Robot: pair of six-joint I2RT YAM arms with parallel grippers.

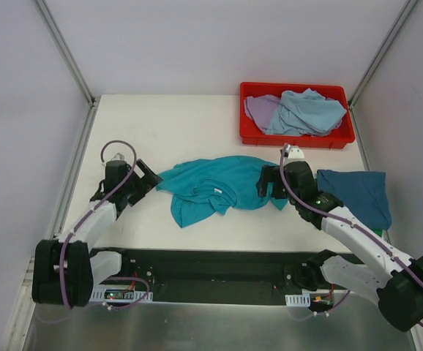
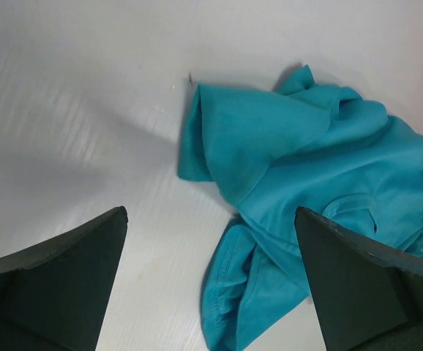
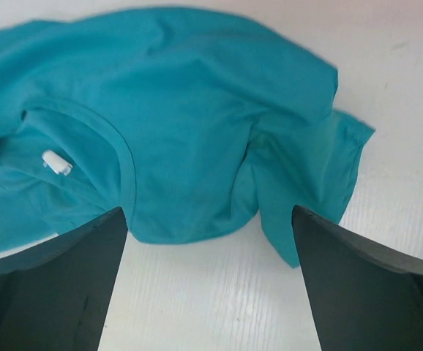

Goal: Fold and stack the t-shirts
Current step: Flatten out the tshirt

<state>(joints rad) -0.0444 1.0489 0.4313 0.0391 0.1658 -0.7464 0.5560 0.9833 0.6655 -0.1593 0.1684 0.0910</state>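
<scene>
A crumpled teal t-shirt (image 1: pixel 211 189) lies in the middle of the table, its neck opening and white label (image 3: pixel 56 162) facing up. My left gripper (image 1: pixel 147 179) hangs open just off its left edge; in the left wrist view the teal cloth (image 2: pixel 307 161) lies ahead and to the right of the gripper (image 2: pixel 211 212). At the shirt's right edge my right gripper (image 1: pixel 268 183) is open, with nothing in it. Its wrist view shows the teal shirt (image 3: pixel 182 124) just beyond the gripper (image 3: pixel 210 212). A folded dark blue t-shirt (image 1: pixel 358 191) lies at the right.
A red tray (image 1: pixel 297 139) at the back right holds a pale blue t-shirt (image 1: pixel 307 111) and a lavender one (image 1: pixel 259 108). The right arm's forearm passes next to the dark blue shirt. Walls close in the table on both sides.
</scene>
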